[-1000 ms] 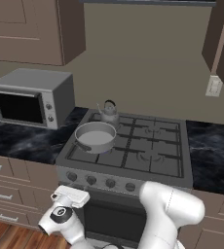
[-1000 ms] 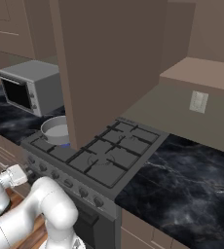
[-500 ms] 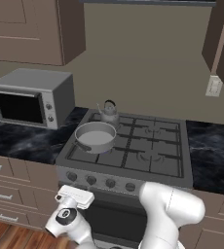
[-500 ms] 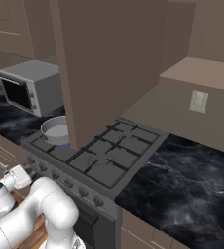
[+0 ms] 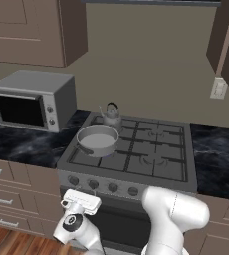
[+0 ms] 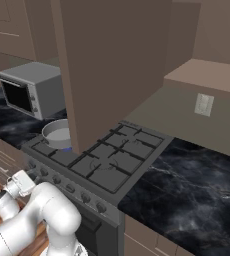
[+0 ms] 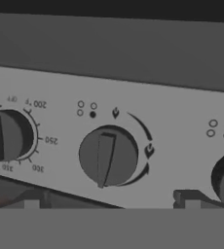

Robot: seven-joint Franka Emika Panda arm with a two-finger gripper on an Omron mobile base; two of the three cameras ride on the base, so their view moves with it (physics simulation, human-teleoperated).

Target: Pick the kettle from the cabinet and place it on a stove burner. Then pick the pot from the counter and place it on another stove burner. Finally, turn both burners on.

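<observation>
We see the pot (image 5: pixel 97 140) and kettle (image 5: pixel 111 116) on the stove's (image 5: pixel 151 159) left burners; black worktop (image 5: pixel 22 142) alongside; our end effector (image 7: pixel 111 202) is open, facing a knob (image 7: pixel 107 156).

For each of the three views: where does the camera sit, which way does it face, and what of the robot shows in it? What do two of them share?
Left base view: behind the arm to its left, facing forward and down at the range; kettle and pot sit on burners; arm rises lower right.
Right base view: behind to the right, facing the range across a cabinet door; arm lower left.
Hand view: on the hand, facing the range's front knobs close up; finger tips at the bottom.
Shared: both base views show range, pot, microwave and counter.
</observation>
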